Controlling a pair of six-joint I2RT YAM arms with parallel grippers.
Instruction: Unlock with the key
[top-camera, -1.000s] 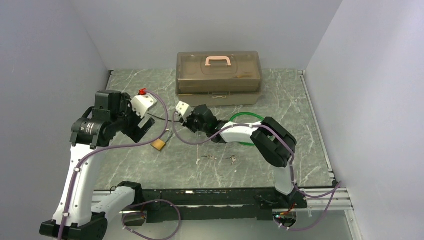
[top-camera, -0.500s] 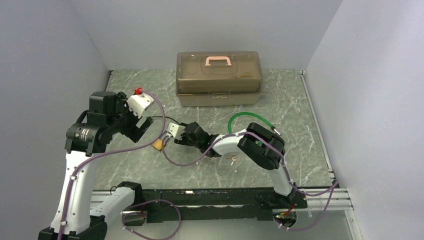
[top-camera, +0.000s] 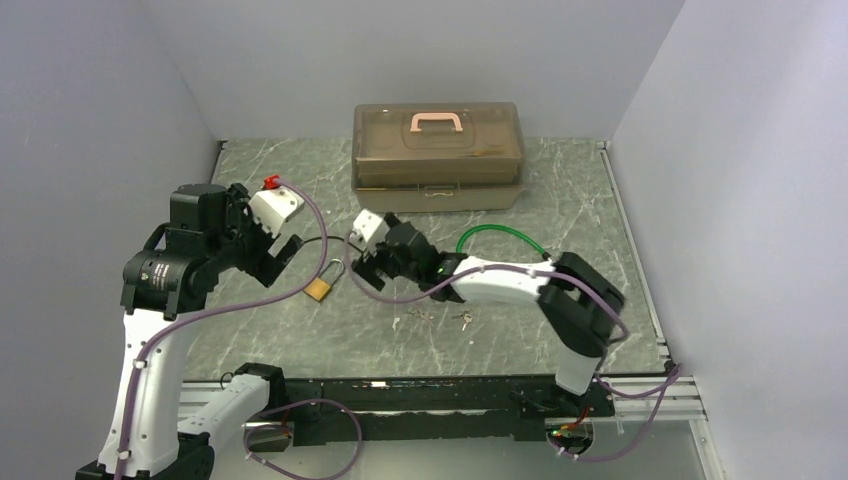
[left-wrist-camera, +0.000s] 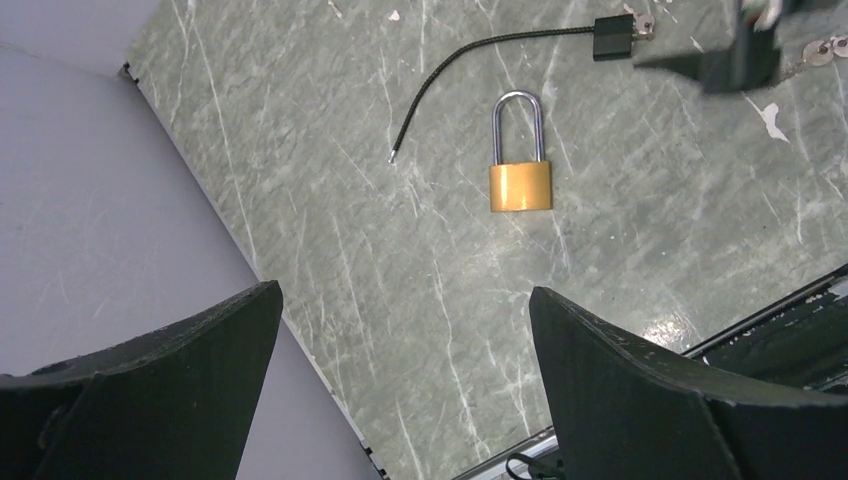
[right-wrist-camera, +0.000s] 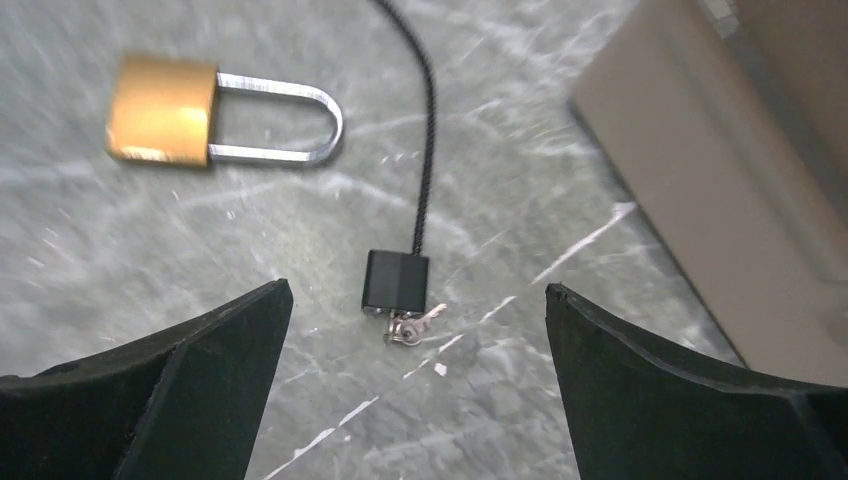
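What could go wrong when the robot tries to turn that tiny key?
1. The key sticking out of the black cable lock is small and lies low on the table, so the open right hand above it might slip off or knock it.
2. Nothing holds that lock down. The open left hand points at the brass padlock instead, so the lock might just spin with the key.

Bare table (left-wrist-camera: 400, 300) surrounds the padlock (left-wrist-camera: 520, 185) on every side; the cable lock (right-wrist-camera: 396, 283) lies near its shackle end, apart; the box (top-camera: 437, 155) walls off the far edge; loose keys (top-camera: 415, 316) lie well right.
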